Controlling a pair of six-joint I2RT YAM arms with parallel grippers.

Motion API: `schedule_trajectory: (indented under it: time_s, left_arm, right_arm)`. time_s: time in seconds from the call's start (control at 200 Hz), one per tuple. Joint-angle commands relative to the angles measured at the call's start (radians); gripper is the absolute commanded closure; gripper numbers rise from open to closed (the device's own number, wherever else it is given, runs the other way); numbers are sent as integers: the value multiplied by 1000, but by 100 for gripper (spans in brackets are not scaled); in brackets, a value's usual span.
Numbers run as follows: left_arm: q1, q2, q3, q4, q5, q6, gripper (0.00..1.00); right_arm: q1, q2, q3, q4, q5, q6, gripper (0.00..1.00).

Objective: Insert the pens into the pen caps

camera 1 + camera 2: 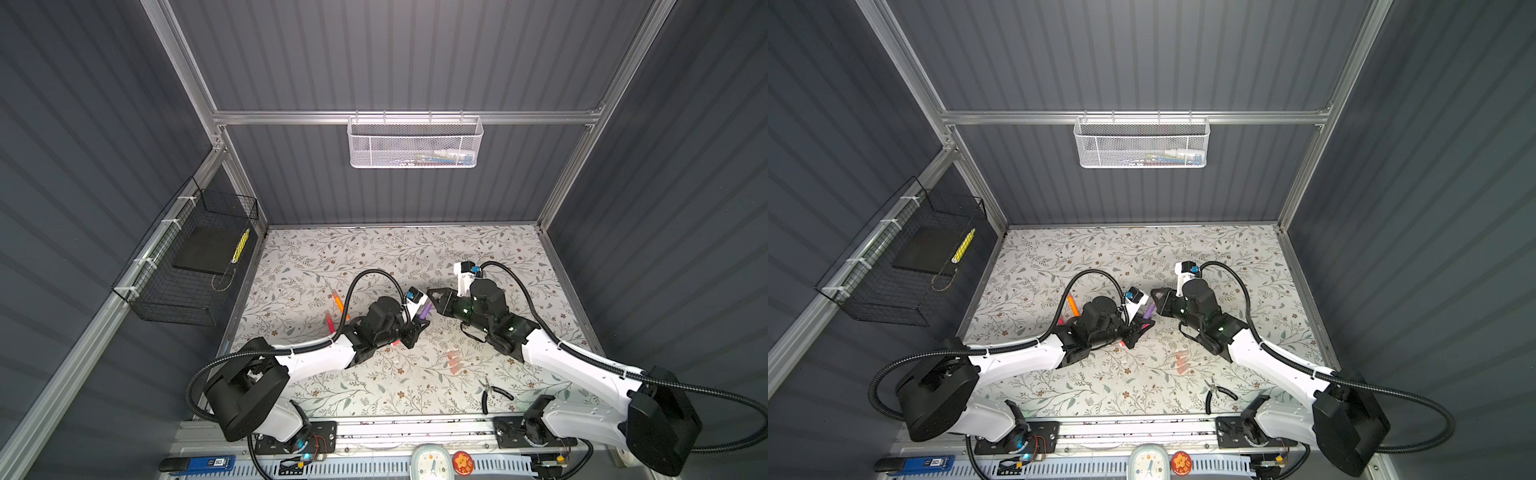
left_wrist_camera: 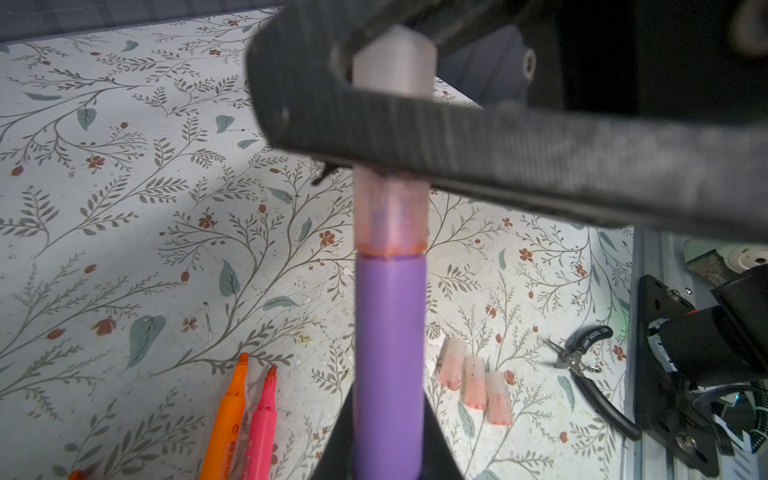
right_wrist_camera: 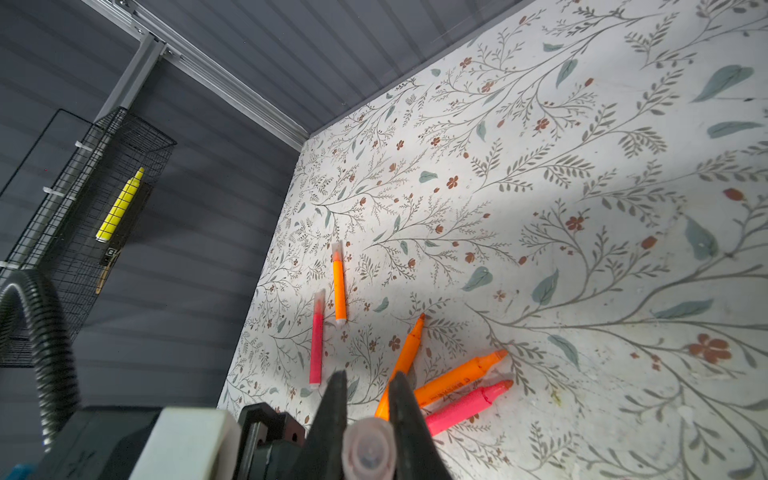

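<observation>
Floral bench [image 1: 332, 249]: five pens [image 3: 340, 286], three loose caps [image 2: 473, 380]; my left pincer [image 2: 390, 419] grips purple pen [image 2: 390, 324], right pincer [image 3: 369, 386] its cap [image 3: 368, 453].

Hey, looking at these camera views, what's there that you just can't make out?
- Pen cap, left wrist view: middle hidden behind a finger of the right gripper.
- Purple pen, right wrist view: unseen; only the cap's end shows at the bottom edge.
- White mesh basket, both top views: contents blurred behind the mesh.
- Loose caps, both top views: too faint to count.
</observation>
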Motion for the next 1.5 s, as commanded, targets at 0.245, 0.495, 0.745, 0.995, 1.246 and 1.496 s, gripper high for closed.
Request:
schedule_trajectory:
  time_s: [0.245, 0.495, 0.745, 0.995, 1.246, 1.496]
  left_arm:
    - [82, -155, 48, 71, -145, -45, 100]
    - [172, -120, 171, 59, -80, -55, 100]
    - [204, -73, 243, 42, -93, -33, 100]
    - [300, -43, 318, 35, 52, -100, 100]
    - [389, -34, 298, 146, 222, -192, 100]
    - [419, -62, 282, 140, 266, -149, 100]
  right_arm:
    - [160, 46, -24, 79, -28, -10, 100]
    - [193, 73, -43, 121, -62, 14, 100]
    - [236, 77, -50, 134, -49, 29, 100]
    - [251, 76, -86, 242, -101, 31, 100]
    - [252, 98, -126, 402, -198, 36, 100]
    - [254, 99, -134, 478, -263, 27, 100]
